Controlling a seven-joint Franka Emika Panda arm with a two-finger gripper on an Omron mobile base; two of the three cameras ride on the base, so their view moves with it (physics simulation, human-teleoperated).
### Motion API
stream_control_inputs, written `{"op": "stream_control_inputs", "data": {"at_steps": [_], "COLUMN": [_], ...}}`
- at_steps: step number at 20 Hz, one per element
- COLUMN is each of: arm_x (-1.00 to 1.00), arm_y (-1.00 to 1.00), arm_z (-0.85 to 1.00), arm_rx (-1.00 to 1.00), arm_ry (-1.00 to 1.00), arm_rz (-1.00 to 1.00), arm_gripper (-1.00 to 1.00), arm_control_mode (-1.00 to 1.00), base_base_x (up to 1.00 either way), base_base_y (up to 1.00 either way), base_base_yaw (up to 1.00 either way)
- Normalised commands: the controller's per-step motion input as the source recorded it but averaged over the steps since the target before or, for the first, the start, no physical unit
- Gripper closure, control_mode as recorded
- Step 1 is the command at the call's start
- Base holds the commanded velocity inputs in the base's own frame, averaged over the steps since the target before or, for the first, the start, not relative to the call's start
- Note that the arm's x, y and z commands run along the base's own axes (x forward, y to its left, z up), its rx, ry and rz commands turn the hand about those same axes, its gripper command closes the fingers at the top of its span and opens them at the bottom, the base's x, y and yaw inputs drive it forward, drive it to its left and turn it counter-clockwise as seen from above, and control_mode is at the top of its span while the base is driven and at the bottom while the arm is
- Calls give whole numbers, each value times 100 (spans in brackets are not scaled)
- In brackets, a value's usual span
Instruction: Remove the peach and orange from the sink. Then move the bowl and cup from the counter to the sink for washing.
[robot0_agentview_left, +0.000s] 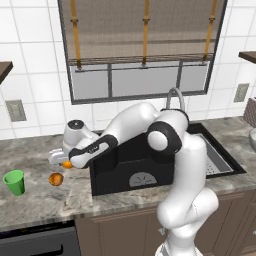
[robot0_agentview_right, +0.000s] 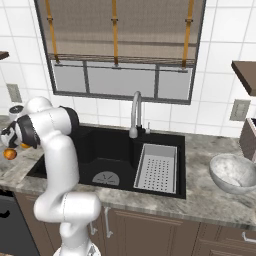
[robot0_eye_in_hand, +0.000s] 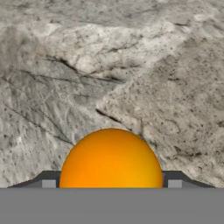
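Note:
My gripper (robot0_agentview_left: 65, 161) is shut on the orange (robot0_agentview_left: 67, 164), a smooth bright ball, just above the marble counter (robot0_agentview_left: 40, 200) left of the sink (robot0_agentview_left: 107, 175). From the hand, the orange (robot0_eye_in_hand: 111, 159) sits between both fingertips (robot0_eye_in_hand: 48, 183) with bare counter (robot0_eye_in_hand: 109, 65) beyond. The right base view has gripper (robot0_agentview_right: 10, 149) and orange (robot0_agentview_right: 9, 154) at its far left. The mottled peach (robot0_agentview_left: 56, 179) lies on the counter near the orange. The green cup (robot0_agentview_left: 15, 182) stands further left. The whitish bowl (robot0_agentview_right: 234, 172) rests on the counter right of the sink (robot0_agentview_right: 110, 150).
A curved silver faucet (robot0_agentview_right: 135, 115) rises behind the basin. A grey perforated tray (robot0_agentview_right: 157, 167) fills the sink's right half, and a round drain plate (robot0_agentview_right: 106, 178) lies on its floor. My own arm (robot0_agentview_left: 165, 137) reaches across the basin. Tiled wall and a window stand behind.

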Motion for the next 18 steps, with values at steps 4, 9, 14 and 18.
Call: {"op": "stream_control_inputs", "data": {"at_steps": [4,9,14,18], "arm_x": [21,9,2,0], "arm_y": [3,9,7,5], "arm_z": [-16,-22,-21,-23], "arm_rx": [0,0,0,0], "arm_ry": [0,0,0,0], "arm_rz": [0,0,0,0], "arm_gripper": [100,100,100,100], "arm_control_mode": [-100,-100,-100,-100], "base_base_x": [0,0,0,0], "base_base_y": [0,0,0,0], "base_base_yaw": [0,0,0,0]}}
